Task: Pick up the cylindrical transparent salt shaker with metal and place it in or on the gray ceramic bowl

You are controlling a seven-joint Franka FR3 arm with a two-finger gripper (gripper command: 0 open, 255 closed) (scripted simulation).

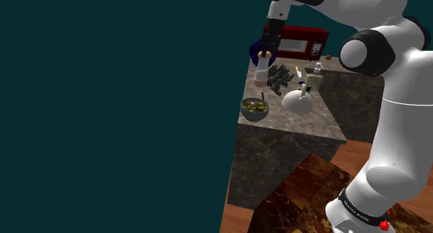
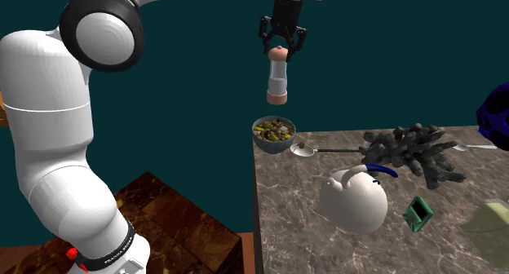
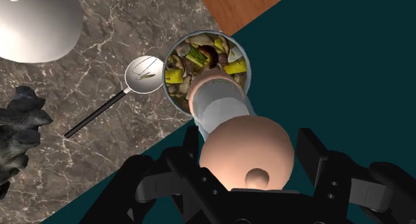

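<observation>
The marbled counter (image 2: 310, 240) bears a bowl (image 2: 273, 135), spoon (image 2: 303, 151), white kettle (image 2: 352, 203) and dark cluster (image 2: 412, 150).

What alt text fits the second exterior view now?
The black hand holds a clear shaker with peach-coloured ends upright in the air, above a gray bowl of food at the marbled counter's corner. A spoon lies beside it.

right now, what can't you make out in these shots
- Wrist view: the shaker covers part of the bowl and hides its own underside.
- Shoulder view: the small items beside the red microwave are too small to name.
- Second exterior view: the blue object is cut off by the right edge, and the claw covers the sides of the shaker's cap.
</observation>
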